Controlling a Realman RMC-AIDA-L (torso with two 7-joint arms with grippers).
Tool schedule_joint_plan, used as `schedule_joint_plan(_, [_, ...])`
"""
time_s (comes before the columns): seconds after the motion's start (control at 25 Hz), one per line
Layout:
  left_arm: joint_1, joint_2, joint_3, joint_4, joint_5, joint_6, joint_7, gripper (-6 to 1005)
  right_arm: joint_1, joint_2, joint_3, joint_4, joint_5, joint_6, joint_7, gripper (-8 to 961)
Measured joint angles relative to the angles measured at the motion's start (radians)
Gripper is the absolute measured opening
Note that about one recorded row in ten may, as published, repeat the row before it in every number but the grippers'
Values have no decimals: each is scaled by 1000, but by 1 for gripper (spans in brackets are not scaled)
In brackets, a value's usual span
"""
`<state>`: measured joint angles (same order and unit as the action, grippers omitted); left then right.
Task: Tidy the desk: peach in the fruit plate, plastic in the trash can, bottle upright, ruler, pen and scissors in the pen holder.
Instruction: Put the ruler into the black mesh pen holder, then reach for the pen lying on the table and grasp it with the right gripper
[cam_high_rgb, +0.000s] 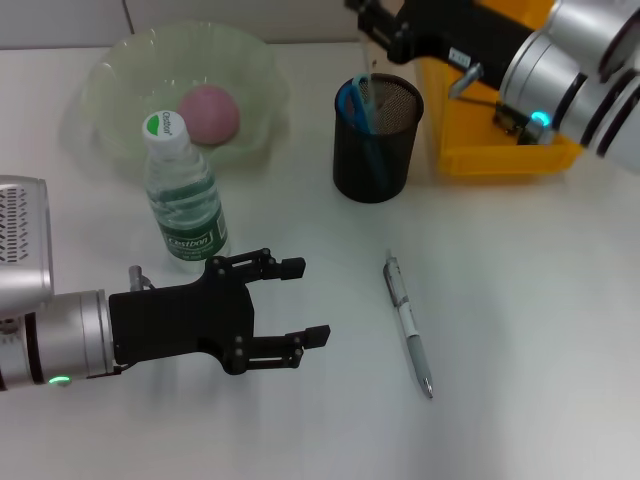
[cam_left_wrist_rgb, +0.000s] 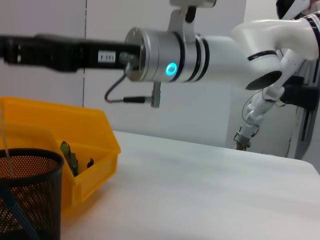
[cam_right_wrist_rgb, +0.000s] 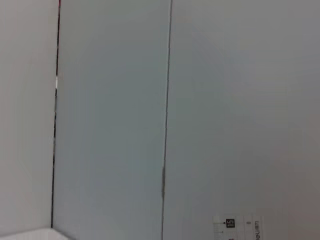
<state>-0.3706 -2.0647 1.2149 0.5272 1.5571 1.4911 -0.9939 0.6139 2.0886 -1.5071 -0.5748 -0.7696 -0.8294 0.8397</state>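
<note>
My right gripper (cam_high_rgb: 372, 22) hangs at the back, just above the black mesh pen holder (cam_high_rgb: 377, 140), shut on a clear ruler (cam_high_rgb: 367, 58) that points down toward the holder's mouth. The ruler's printed end (cam_right_wrist_rgb: 238, 226) shows in the right wrist view. Blue scissors (cam_high_rgb: 358, 108) stand inside the holder. A silver pen (cam_high_rgb: 408, 325) lies on the table in front of the holder. The bottle (cam_high_rgb: 185, 190) stands upright. The pink peach (cam_high_rgb: 208, 113) rests in the clear fruit plate (cam_high_rgb: 110, 80). My left gripper (cam_high_rgb: 312, 300) is open, low in front of the bottle and left of the pen.
The yellow trash can (cam_high_rgb: 500, 150) stands right of the pen holder, under my right arm. A crumpled greenish piece (cam_left_wrist_rgb: 70, 157) lies inside it. White table stretches in front of and to the right of the pen.
</note>
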Motion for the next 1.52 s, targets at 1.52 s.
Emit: schedule_joint_plan(1.52, [30,7,-32,19,-1,49,8,805,-437,0,157,-854,-599,-153,973,696])
